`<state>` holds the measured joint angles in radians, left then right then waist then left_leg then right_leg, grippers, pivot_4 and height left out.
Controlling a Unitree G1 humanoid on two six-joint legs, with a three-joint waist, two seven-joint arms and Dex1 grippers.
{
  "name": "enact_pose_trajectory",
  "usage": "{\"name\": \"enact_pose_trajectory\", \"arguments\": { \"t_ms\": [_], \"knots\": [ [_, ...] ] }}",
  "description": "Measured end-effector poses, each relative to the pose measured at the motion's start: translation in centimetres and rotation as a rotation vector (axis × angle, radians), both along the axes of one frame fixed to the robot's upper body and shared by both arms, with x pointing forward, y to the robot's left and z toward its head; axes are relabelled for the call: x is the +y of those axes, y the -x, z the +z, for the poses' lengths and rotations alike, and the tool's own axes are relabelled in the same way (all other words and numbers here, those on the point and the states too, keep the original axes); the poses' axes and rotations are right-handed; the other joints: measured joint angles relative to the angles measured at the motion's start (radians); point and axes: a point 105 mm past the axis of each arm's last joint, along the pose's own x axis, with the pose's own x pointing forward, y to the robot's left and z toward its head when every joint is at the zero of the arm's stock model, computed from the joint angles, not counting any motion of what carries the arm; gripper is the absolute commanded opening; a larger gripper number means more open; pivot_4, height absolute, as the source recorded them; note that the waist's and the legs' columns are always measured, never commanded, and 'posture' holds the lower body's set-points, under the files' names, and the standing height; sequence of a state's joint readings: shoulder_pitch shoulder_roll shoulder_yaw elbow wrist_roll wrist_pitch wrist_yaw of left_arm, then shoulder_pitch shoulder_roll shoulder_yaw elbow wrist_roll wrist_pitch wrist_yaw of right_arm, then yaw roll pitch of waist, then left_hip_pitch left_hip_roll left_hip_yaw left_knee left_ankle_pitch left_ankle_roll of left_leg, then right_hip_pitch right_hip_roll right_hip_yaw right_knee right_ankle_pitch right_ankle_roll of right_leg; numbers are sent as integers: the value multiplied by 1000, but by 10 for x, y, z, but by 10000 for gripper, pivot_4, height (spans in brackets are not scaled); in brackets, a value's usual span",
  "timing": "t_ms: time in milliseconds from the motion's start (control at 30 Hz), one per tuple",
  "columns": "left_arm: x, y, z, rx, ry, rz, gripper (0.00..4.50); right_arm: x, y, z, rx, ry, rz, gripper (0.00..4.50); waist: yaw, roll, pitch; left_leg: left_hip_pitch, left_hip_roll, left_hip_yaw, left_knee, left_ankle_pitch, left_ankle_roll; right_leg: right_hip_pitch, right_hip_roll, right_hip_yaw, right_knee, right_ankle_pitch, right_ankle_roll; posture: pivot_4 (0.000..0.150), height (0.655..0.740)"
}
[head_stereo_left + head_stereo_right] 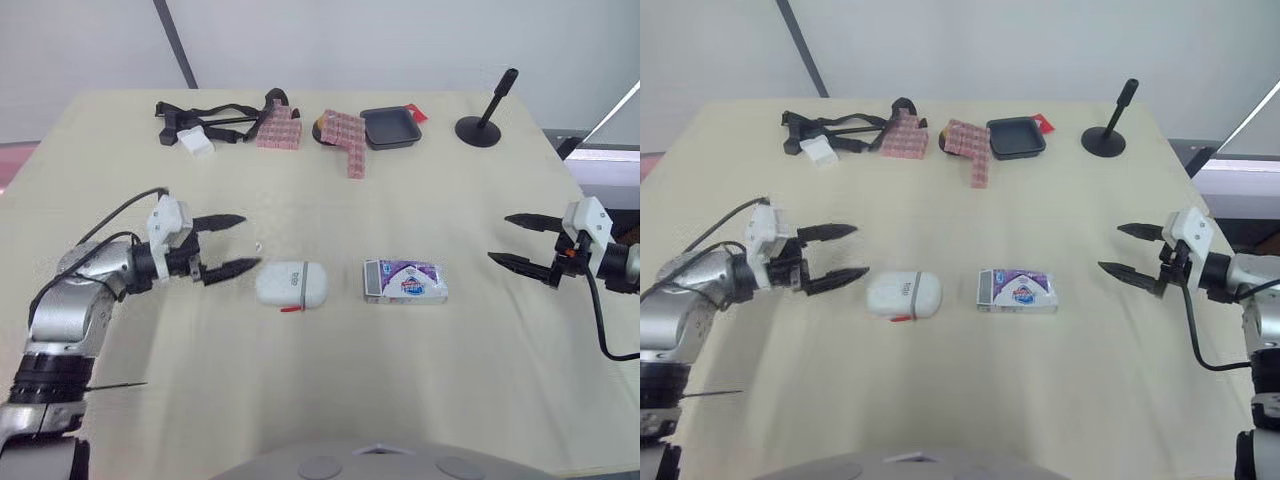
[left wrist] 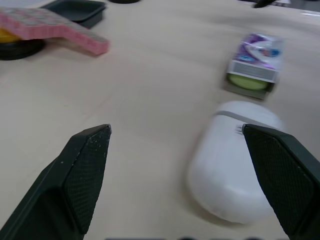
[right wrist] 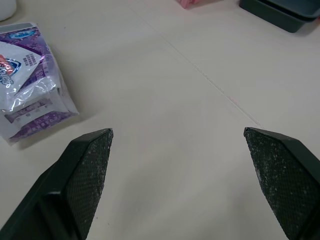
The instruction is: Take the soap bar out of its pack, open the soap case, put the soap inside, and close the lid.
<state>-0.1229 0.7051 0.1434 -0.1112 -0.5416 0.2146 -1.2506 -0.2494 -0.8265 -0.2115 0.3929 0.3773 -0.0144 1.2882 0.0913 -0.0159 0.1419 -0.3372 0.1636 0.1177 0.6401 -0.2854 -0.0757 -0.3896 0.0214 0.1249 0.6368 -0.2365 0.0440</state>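
The pack (image 1: 405,281) lies flat in the middle of the counter (image 1: 330,380). It is a glossy purple and white carton, and at its left end a pale green bar (image 2: 247,81) shows inside. Just left of it, not touching, sits the case (image 1: 291,285), a smooth white plastic oblong with rounded ends. Its lid is down and a small red tab sits at its near edge.

The left gripper (image 1: 250,241) hovers just left of the case. Its black, grainy-padded fingers (image 2: 85,175) are spread wide and hold nothing. The right gripper (image 1: 499,238) hangs well right of the pack, its fingers (image 3: 85,170) likewise wide apart and empty.

Along the far edge stand a shallow black tray (image 1: 390,128), two pink checked blocks (image 1: 345,140), a tangle of black straps (image 1: 210,115) and a black stand (image 1: 485,115) on a round base. The counter has a matte cream top.
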Motion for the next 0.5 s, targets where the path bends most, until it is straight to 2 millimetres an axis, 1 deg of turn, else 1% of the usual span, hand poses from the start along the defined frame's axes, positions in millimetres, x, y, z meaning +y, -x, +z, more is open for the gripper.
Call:
{"name": "enact_pose_trajectory", "arguments": {
  "t_ms": [133, 200, 267, 333, 433, 500],
  "knots": [
    [1, 26, -7, 0, 32, -28, 44798, 1, 3, 2, 9, 21, 37, 45000, 2, 0, 0, -1, 0, 0, 0, 0, 0, -1, 0, 0, -1, 0, 0, 1500, 7400],
    [0, 35, -9, -24, 59, -28, 44798, -3, 6, 5, 16, 57, 53, 45000, 5, 0, 0, -1, 1, 0, 0, 0, 0, -1, -1, -1, -2, 0, 0, 1500, 7400],
    [0, 37, -11, -42, 75, -17, 44798, -4, 8, 7, 25, 79, 74, 45000, 7, 0, 0, -1, 2, 0, 0, 0, 0, -1, -1, -1, -3, 0, 0, 1500, 7400],
    [-2, 41, -11, -88, 95, -4, 44798, -3, 16, 8, 80, 125, 128, 45000, 7, 1, 0, -1, 1, 1, 0, 0, 1, -1, -2, -1, -3, 0, 0, 1500, 7400],
    [-5, 40, -10, -146, 110, 23, 44798, 4, 24, 16, 125, 174, 208, 45000, 2, 2, 0, -1, 3, 1, 0, 1, 1, -2, -2, -1, -3, 0, 0, 1500, 7400],
    [-6, 43, -13, -165, 100, 27, 44798, 10, 28, 21, 154, 206, 252, 45000, -4, 2, 0, -1, 3, 1, 0, 1, 1, -2, -2, -1, -3, 0, 0, 1500, 7400]
  ]
}}
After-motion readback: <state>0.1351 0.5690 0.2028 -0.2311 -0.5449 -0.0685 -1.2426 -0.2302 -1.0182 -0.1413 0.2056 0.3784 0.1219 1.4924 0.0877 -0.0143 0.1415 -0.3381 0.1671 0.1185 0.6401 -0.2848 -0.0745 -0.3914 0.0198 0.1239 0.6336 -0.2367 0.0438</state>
